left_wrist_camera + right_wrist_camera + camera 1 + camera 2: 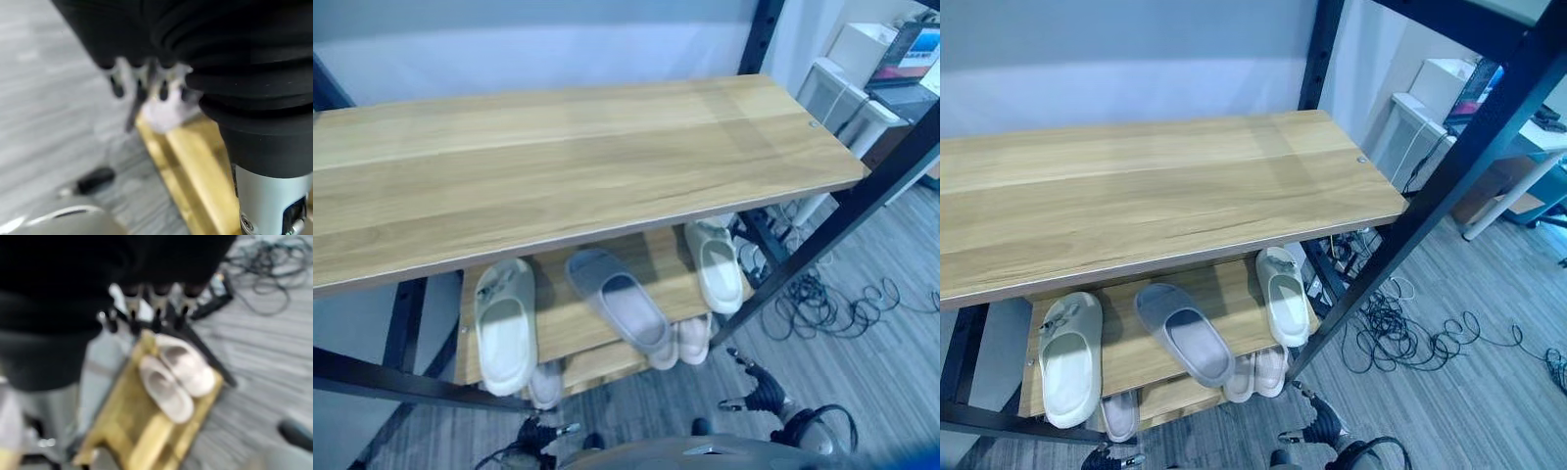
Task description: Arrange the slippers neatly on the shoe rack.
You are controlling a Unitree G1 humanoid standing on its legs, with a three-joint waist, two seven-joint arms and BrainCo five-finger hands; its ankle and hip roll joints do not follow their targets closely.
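Overhead, unmarked slippers point(617, 299) on the shoe rack point(568, 157); both hands' fingers point(156, 303) loosely straight, empty.

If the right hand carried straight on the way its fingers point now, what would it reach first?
Probably the pair of pale slippers on the lowest wooden shelf: in the right wrist view they lie just past the right hand fingertips. Depth is unclear there, so the dark rack post beside them could come first.

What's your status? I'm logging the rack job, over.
Both hands low, left hand and right hand open, holding nothing. Grey slipper lies askew between two white slippers on the middle shelf. Nothing blocking.
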